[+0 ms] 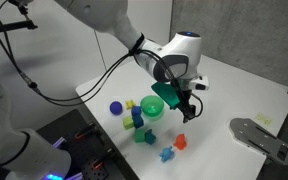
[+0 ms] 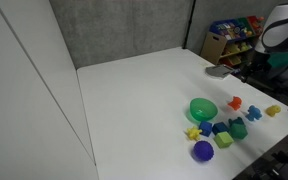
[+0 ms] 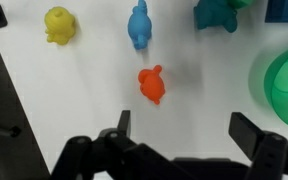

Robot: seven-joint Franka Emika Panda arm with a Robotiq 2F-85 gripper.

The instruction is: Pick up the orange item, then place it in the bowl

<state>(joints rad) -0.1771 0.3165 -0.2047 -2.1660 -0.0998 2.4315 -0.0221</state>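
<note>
The pincer, held apart at the frame bottom, should be centred over the orange item before being lowered.

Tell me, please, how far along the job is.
Nothing looks done yet: the orange item lies on the table, outside the bowl. In hand: the gripper hangs open above it, holding nothing. Left: grasping, lifting and placing it in the bowl.

On the white table I see a purple ball near its edge; my wrist view shows a yellow toy beside a blue toy
</note>
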